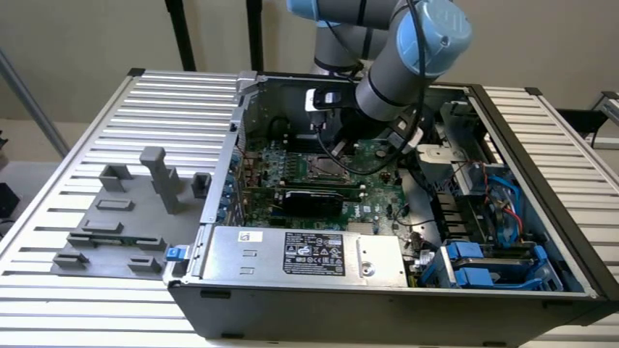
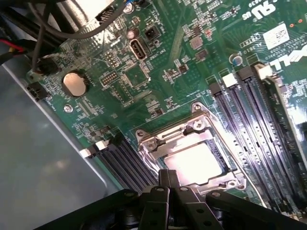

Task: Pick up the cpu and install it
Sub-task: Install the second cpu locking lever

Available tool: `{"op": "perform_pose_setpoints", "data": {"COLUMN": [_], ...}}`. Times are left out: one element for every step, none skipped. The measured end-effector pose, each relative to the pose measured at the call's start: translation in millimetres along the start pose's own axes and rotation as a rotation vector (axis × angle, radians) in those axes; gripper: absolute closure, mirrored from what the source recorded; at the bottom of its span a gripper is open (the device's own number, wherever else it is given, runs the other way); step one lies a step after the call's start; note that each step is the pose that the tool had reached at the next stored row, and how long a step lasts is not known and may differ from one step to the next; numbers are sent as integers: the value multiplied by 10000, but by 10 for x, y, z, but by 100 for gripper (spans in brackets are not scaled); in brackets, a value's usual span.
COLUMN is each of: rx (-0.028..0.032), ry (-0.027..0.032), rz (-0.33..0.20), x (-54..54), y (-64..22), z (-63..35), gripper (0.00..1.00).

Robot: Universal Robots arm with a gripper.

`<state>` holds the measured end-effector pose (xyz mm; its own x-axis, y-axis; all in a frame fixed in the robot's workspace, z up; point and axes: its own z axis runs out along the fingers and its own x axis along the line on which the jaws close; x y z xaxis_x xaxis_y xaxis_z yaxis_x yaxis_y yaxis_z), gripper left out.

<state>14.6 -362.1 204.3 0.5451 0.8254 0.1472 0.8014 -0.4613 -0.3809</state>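
while fingers [image 2: 170, 184] clenched, empty, above cpu [image 2: 194, 163] seated in socket, open case [image 1: 387, 304] rests on slatted table [image 1: 97, 304].

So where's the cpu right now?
The cpu sits in the metal socket frame on the motherboard, between the memory slot banks, just ahead of the gripper.

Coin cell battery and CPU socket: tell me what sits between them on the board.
In the wrist view, between the coin cell battery and the CPU socket lie green motherboard with small chips and the ends of black memory slots.
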Motion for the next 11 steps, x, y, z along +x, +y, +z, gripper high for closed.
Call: {"op": "perform_pose_setpoints", "data": {"rx": [0, 0, 0, -1, -1, 0, 0, 0, 0, -1, -1], "ry": [-1, 0, 0, -1, -2, -2, -2, -1, 0, -2, -3], "rz": [-1, 0, 0, 0, -1, -1, 0, 0, 1, 2, 0], "x": [-18, -37, -55, -73, -90, -109, -126, -145, -164, -183, -203], "y": [0, -1, -2, -2, -1, 0, 0, -1, -3, -4, -4], "z": [-6, -12, -20, -28, -40, -59, -78, -103, -126, -148, -169], "gripper": [89, 89, 89, 89, 89, 89, 89, 89, 89, 89, 89]}}
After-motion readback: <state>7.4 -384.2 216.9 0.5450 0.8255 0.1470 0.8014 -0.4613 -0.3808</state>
